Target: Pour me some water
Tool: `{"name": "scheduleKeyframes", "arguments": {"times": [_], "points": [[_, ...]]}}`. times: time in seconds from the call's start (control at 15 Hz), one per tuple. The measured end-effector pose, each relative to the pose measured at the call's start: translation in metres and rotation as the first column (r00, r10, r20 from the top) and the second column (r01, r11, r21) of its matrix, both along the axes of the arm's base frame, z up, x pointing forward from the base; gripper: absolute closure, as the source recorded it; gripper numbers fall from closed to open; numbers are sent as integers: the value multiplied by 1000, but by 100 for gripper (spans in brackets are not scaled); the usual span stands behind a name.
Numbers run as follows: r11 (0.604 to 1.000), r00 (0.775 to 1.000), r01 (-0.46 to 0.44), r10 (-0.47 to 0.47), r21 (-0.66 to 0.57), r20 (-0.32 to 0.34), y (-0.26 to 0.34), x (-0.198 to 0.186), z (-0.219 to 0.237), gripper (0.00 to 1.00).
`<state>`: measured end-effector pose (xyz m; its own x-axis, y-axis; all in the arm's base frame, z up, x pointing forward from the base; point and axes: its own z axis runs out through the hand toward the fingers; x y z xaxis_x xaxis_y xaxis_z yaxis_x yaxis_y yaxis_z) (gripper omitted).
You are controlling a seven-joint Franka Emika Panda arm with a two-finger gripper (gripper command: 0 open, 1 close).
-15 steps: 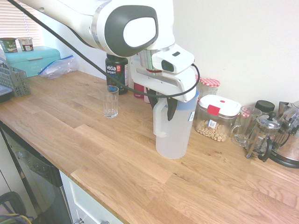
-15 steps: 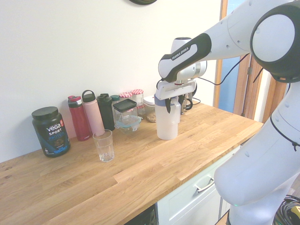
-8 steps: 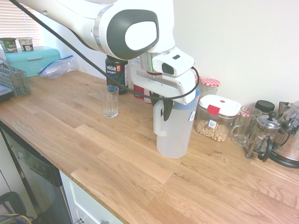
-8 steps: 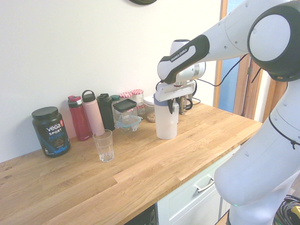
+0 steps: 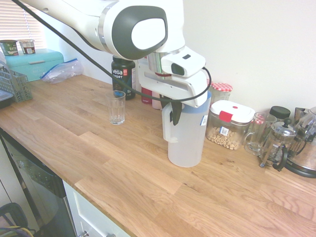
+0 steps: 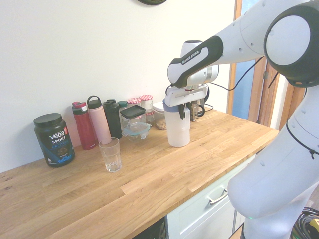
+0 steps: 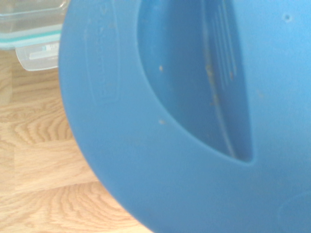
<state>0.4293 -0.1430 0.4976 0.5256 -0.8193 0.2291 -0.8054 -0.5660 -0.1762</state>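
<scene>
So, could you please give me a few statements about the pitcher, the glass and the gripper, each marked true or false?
1. The gripper is shut on the handle of the tall frosted plastic pitcher. True.
2. The pitcher's lid is red. False: it is blue.
3. The small clear drinking glass stands upright on the wooden counter, apart from the pitcher. True.
4. The pitcher is tipped over the glass. False: it stands upright on the counter.

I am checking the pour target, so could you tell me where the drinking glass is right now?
In the first exterior view, the glass stands upright on the wooden counter, left of the pitcher, just before the black tub.
</scene>
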Motion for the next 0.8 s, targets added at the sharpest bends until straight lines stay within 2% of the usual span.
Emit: {"name": "scheduleKeyframes", "arguments": {"times": [0.27,0.47,0.6,0.8], "points": [[998,998,-54,55,-26,38,23,-22,45,100],[989,988,-149,150,-23,45,63,-38,73,100],[965,965,-262,262,-2,27,93,-42,85,100],[908,907,-420,420,3,-22,134,-36,102,100]]}}
